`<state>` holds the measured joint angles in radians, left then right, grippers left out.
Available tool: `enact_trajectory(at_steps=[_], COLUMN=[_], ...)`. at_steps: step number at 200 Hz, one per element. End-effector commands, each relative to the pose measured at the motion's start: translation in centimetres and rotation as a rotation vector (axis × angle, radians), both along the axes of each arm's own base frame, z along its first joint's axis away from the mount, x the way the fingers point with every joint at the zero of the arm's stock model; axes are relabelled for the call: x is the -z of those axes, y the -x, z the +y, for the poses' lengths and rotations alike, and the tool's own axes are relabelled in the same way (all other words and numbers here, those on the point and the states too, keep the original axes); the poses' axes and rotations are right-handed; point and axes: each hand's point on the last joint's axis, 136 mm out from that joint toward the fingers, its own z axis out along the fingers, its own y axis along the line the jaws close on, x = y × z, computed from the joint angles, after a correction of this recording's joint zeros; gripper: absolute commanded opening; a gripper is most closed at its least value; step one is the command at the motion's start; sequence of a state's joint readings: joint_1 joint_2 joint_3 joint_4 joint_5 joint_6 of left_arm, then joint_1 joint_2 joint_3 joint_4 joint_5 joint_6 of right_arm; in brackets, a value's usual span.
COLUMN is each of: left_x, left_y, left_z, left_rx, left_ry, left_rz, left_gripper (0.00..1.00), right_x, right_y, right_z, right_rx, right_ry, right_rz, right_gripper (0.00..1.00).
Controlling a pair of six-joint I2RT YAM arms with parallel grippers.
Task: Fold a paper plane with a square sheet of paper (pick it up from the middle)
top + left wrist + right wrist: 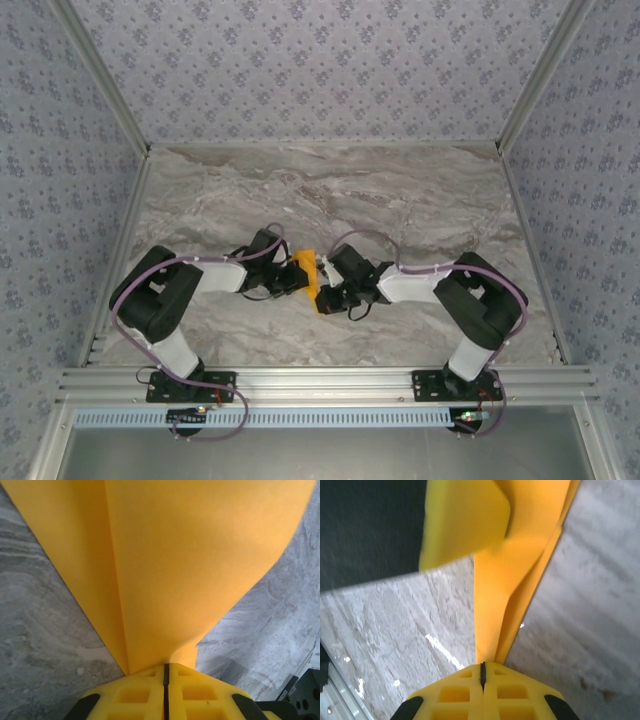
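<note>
Paper (308, 275), bright orange and folded, is pinched between the two hands over the near middle of the grey marbled surface (420, 200). The left hand (289, 272) comes at it from the left and the right hand (330, 290) from the right, the arms bent inward so the hands almost meet.

In the left wrist view, the left hand (166, 666) has its yellow fingers (135, 695) pressed together on a narrow neck of the paper (200, 555). The sheet fans out wide beyond them, with a straight crease running away from the grip.

In the right wrist view, the right hand (482, 665) is likewise clamped on the paper (520, 590), here a slim doubled strip with layered edges. A yellow finger of the left hand (465, 525) lies against the strip at its far end.

Whether the paper touches the surface cannot be told.
</note>
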<state>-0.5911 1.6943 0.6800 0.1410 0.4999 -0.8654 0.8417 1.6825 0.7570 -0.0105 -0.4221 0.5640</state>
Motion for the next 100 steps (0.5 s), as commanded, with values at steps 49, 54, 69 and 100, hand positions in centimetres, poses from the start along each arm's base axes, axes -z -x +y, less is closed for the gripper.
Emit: enact_trajectory(at_steps=[49, 54, 69, 100], left_x=[4.8, 4.8, 4.7, 4.6], left_y=[1.0, 1.0, 0.9, 0.8], left_z=[4.1, 4.1, 4.0, 3.9], left_rx=[-0.095, -0.094, -0.092, -0.089], left_ry=[-0.229, -0.227, -0.222, -0.216], left_rz=[0.075, 0.074, 0.073, 0.070], left_gripper=[0.10, 0.10, 0.10, 0.10], right_x=[-1.2, -1.8, -2.7, -2.7], right_y=[2.7, 2.3, 1.5, 0.2], right_z=[-1.9, -1.7, -0.9, 0.8], right_rx=[-0.040, -0.035, -0.027, -0.020], right_ry=[0.046, 0.032, 0.010, -0.013], right_rz=[0.030, 0.010, -0.023, -0.034], right_gripper=[0.00, 0.00, 0.00, 0.00])
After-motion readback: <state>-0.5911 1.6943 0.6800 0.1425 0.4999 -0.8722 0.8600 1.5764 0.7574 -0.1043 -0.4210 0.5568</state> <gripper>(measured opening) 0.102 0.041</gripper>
